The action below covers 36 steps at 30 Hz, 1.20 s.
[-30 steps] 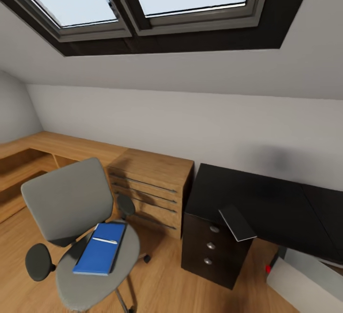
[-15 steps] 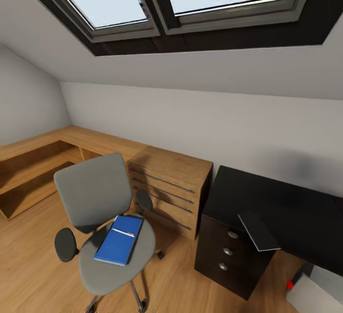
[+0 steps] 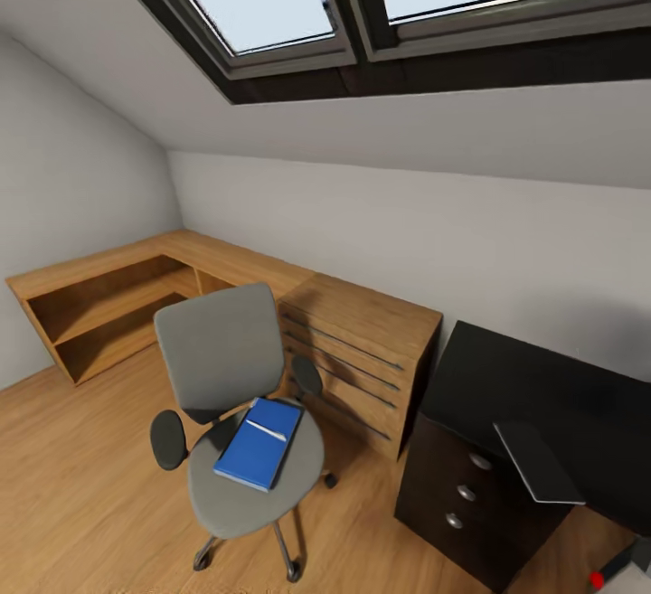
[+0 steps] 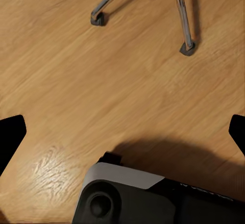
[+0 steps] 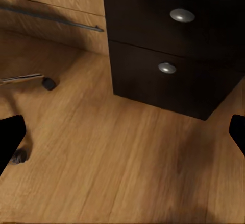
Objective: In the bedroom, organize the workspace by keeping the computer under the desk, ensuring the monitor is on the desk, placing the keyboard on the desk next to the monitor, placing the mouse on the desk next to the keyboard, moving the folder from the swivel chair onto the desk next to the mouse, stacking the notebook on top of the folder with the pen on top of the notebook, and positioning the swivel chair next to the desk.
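The blue folder (image 3: 259, 455) lies on the swivel chair (image 3: 237, 413), lower centre-left of the head view. Both grippers' jaws stand wide apart over bare floor (image 4: 102, 81), well clear of it.

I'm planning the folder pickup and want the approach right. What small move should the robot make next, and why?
Probably turn the base a little further left to face the swivel chair. The blue folder lies flat on its seat with the pen on top, but both wrist views look down at wooden floor, with the chair's legs ahead, so neither arm is over the seat yet.
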{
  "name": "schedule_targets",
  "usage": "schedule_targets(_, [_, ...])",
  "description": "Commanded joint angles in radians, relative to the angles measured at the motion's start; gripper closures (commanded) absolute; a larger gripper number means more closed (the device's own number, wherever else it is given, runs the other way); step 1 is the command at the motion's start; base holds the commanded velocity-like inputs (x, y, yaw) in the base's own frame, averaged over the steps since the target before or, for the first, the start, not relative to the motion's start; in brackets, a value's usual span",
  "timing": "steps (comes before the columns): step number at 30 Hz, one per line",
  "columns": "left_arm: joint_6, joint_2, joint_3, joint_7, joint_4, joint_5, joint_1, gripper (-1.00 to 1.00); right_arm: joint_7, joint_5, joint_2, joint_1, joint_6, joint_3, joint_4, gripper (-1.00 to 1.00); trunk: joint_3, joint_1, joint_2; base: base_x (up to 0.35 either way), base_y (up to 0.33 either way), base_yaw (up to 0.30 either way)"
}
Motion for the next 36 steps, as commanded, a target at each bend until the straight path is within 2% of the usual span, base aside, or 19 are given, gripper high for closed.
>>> schedule_targets(1, [-0.006, -0.001, -0.005, 0.006, -0.001, 0.011, 0.000, -1.00, 0.004, -0.003, 0.001, -0.001, -0.004, -0.004, 0.000, -1.00, -0.002, 0.000, -0.002, 0.000, 0.000, 0.271])
schedule_targets(26, [-0.002, -0.012, -0.011, 0.008, 0.010, 0.009, 0.000, -1.00, 0.004, 0.001, 0.001, 0.000, -0.002, -0.004, 0.001, -1.00, -0.020, 0.000, -0.002, 0.000, 0.000, 0.261])
schedule_targets(36, [-0.002, -0.012, -0.011, 0.009, 0.011, 0.010, 0.000, -1.00, 0.004, 0.003, 0.000, 0.000, -0.002, -0.004, 0.002, -1.00, -0.029, 0.000, -0.002, 0.000, 0.000, 0.168])
